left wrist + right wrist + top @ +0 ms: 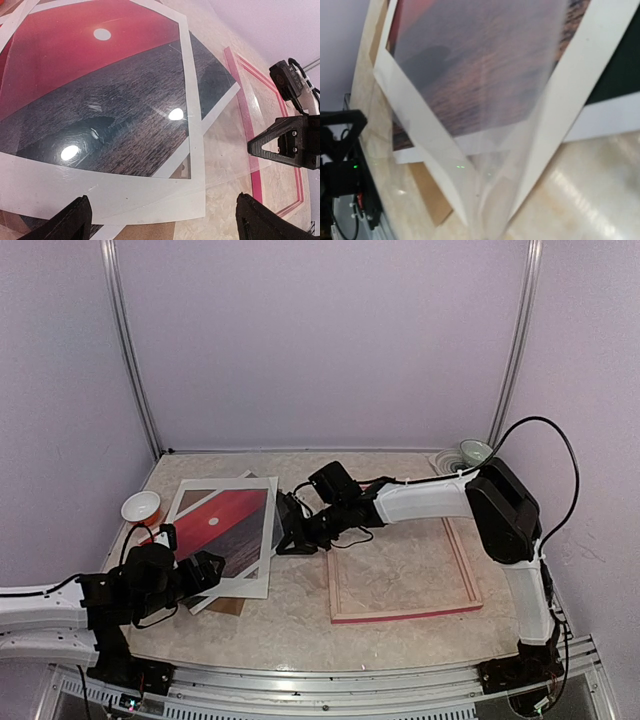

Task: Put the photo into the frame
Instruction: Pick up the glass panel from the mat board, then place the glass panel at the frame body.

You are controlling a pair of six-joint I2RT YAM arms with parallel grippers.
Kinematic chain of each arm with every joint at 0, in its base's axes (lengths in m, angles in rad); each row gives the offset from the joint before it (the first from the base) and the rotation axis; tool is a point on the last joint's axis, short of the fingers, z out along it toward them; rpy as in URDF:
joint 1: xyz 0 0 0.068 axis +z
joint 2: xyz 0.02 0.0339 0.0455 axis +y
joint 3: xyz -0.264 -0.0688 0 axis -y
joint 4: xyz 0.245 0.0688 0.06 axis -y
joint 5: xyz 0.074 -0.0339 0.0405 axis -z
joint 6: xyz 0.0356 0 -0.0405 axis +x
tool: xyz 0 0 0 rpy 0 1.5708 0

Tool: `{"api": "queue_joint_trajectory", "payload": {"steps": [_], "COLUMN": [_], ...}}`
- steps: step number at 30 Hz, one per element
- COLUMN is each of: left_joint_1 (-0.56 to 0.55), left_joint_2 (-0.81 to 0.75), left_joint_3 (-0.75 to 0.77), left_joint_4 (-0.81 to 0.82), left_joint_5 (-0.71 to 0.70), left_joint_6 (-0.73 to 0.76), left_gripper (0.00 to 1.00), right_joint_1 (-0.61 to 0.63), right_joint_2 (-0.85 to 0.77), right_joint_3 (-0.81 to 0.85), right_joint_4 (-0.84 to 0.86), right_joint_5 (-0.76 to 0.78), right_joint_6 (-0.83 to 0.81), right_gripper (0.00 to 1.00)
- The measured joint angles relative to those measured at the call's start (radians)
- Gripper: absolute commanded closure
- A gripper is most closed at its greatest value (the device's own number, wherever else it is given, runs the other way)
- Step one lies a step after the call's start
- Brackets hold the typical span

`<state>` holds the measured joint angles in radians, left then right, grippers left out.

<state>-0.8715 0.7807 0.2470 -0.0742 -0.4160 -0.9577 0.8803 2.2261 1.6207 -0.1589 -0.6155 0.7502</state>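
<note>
With the photo (225, 520) lying under the white mat (262, 540) in the left stack and the frame (400, 615) sitting empty beside it, the task is barely starting: the right gripper (285, 535) is apparently pinching the clear sheet (225, 145) at its edge, while the left gripper (205, 568) is hovering wide apart.

Bright glare spots dot the photo (100, 90); right wrist view blurs.

Right arm (420, 500) white, black joints; right hand (287, 537) black, screwed.
</note>
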Motion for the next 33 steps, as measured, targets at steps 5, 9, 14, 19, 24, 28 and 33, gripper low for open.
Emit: {"api": "queue_joint_trajectory", "payload": {"steps": [5,9,14,19,24,28,33], "left_joint_1": [0.000,0.000,-0.001,-0.005,-0.007,-0.007,-0.012], "left_joint_2": [-0.029,-0.033,-0.035,-0.034,-0.034,-0.032,-0.012], "left_joint_3": [0.002,0.011,0.028,0.042,0.051,0.053,0.053], "left_joint_4": [-0.036,-0.059,-0.072,-0.076,-0.077,-0.076,-0.061], "left_joint_5": [-0.011,-0.011,-0.011,-0.011,-0.011,-0.010,-0.006], "left_joint_6": [0.000,0.001,0.004,0.005,0.012,0.016,0.016], "left_gripper": [0.01,0.01,0.01,0.01,0.01,0.01,0.01], "right_joint_1": [-0.013,-0.039,-0.089,-0.131,-0.169,-0.204,-0.257], "right_joint_2": [-0.087,-0.150,-0.236,-0.320,-0.404,-0.473,-0.558], "right_joint_3": [-0.095,-0.177,-0.304,-0.422,-0.525,-0.607,-0.698], "right_joint_4": [0.008,0.019,0.064,0.099,0.124,0.139,0.151], "right_joint_5": [0.001,-0.008,-0.037,-0.062,-0.076,-0.084,-0.096], "right_joint_6": [0.000,0.002,0.016,0.031,0.034,0.034,0.026], "right_gripper": [1.00,1.00,1.00,1.00,1.00,1.00,1.00]}}
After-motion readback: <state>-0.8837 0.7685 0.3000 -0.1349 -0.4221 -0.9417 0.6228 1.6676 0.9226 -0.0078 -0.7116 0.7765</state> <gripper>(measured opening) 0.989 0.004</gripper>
